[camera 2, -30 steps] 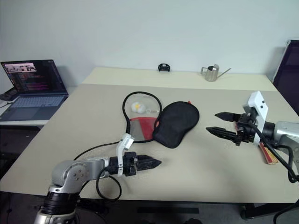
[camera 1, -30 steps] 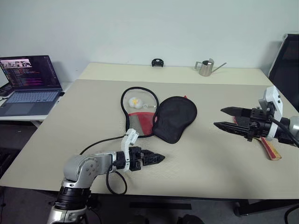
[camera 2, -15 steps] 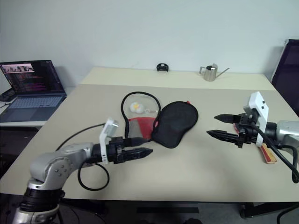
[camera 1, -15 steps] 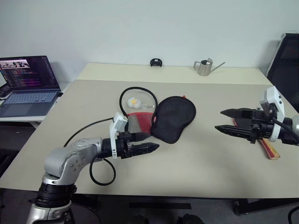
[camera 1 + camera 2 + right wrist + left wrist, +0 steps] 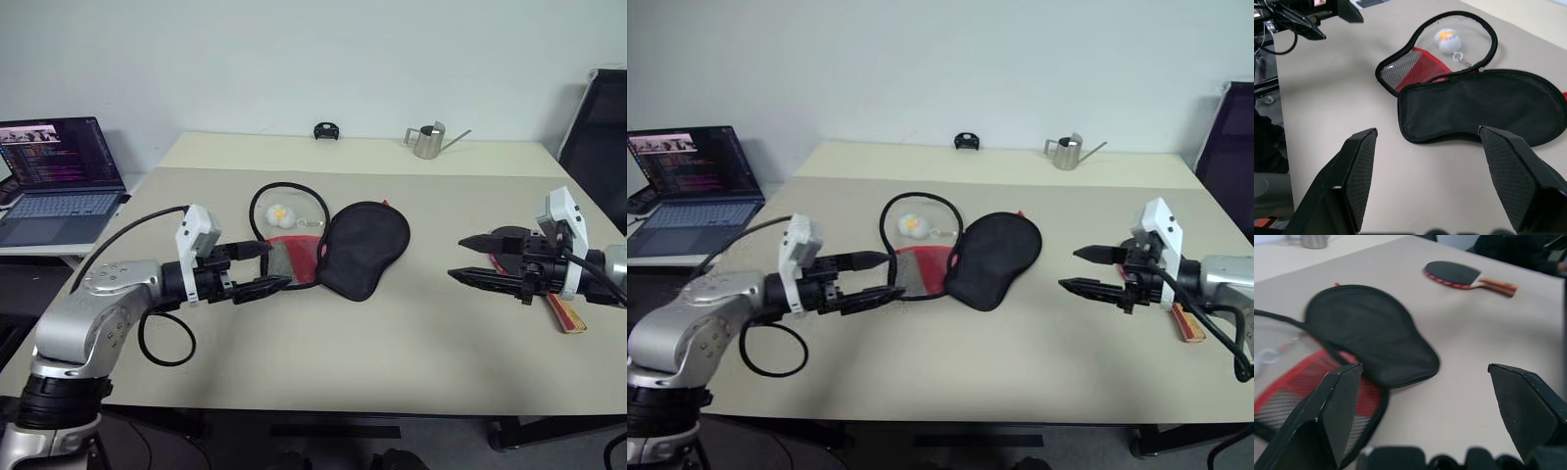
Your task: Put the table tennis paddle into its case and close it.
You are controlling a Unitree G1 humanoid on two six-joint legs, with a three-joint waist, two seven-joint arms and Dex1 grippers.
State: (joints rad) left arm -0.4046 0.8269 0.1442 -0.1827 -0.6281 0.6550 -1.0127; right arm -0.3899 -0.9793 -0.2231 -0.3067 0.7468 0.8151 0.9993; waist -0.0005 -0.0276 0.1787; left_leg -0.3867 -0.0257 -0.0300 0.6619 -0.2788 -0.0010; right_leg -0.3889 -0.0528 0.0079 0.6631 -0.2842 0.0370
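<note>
On the beige surface (image 5: 411, 333) the case (image 5: 338, 245) lay unzipped, both pincers released and empty. The right pincer (image 5: 475, 259) should take the paddle (image 5: 1466, 276) by its handle.

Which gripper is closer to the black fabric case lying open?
Left. The left gripper hovers at the black fabric case's red mesh end; the right gripper is farther away.

Head pair overlooks table (image 5: 411, 333); wrists close

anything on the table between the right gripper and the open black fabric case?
Nothing: bare beige table between the right gripper and the open black fabric case, seen in both eye views and the right wrist view.
</note>
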